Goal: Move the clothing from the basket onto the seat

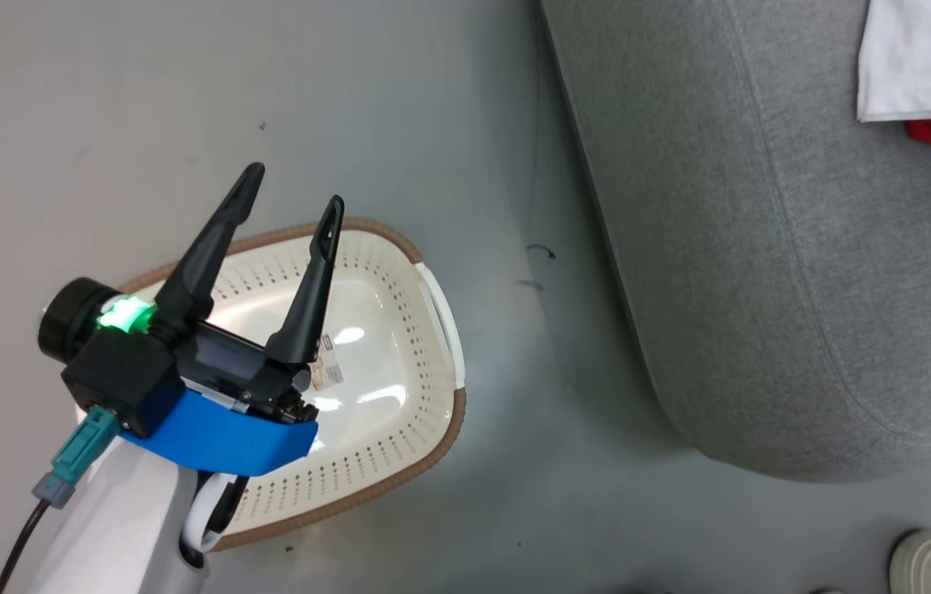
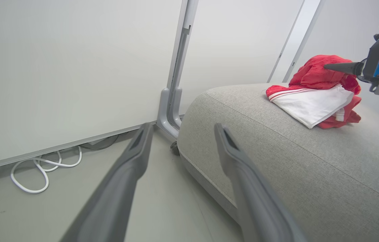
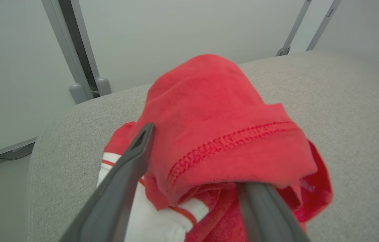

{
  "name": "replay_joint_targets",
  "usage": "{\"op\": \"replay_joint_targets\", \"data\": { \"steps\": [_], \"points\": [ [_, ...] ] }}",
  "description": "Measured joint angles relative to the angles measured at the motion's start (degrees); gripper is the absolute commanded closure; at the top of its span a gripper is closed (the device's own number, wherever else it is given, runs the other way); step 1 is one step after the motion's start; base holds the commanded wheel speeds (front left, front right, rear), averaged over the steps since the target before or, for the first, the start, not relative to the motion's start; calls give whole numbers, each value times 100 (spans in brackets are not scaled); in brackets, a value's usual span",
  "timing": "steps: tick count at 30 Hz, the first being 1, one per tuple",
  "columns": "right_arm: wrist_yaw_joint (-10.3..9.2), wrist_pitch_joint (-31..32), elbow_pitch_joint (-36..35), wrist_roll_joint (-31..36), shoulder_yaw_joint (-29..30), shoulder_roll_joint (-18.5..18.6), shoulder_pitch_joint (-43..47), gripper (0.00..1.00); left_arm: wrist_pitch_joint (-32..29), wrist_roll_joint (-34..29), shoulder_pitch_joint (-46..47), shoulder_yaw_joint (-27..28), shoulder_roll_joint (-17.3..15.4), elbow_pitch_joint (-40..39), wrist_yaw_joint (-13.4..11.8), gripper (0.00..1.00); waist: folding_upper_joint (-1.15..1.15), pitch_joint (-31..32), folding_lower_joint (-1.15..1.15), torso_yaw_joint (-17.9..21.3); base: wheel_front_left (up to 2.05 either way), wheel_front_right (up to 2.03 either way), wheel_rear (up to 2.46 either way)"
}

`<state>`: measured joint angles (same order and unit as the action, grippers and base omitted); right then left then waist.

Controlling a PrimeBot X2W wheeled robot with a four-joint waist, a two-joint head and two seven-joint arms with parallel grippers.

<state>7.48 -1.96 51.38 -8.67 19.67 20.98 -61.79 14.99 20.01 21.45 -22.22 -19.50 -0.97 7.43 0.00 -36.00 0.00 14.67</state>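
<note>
seemingly unheld clothing (image 2: 310,104) rests on seat (image 2: 277,161)

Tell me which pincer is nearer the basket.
Left. The left pincer hangs open over the basket in the head view. The right pincer is off at the clothing lying on the seat, away from the basket.

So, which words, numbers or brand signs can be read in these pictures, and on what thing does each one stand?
None can be read.
Paper label on the bottom of the basket: dark print, too small and blurred to read.
Clothing: no lettering shows.
</note>
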Motion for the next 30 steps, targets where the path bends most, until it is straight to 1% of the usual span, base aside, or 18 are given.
{"op": "replay_joint_targets", "data": {
  "steps": [6,13,17,20,24,30],
  "points": [
    [0,-202,190,52,-159,-108,276,0,1,166,-213,81,223,277,0,0,0,503,0,-64,0,0,0],
    [0,-581,243,37,-690,-318,879,0,0,402,-621,279,438,709,0,0,0,1242,-1,-117,0,0,0],
    [0,-825,153,-147,-920,-392,1367,0,0,456,-893,342,549,924,0,0,0,1705,-1,-152,0,0,0],
    [0,-929,-46,-261,-1162,-460,1826,0,1,464,-1107,477,627,1033,0,0,0,2040,-2,-190,0,0,0],
    [0,-1022,-504,-431,-1477,-498,2362,0,1,416,-1368,662,728,1126,0,0,0,2434,-2,-248,0,0,0],
    [0,-1004,-1414,-481,-1582,-564,3278,0,1,366,-1711,768,812,1203,0,0,0,2885,-2,-360,0,0,0]
  ]
}}
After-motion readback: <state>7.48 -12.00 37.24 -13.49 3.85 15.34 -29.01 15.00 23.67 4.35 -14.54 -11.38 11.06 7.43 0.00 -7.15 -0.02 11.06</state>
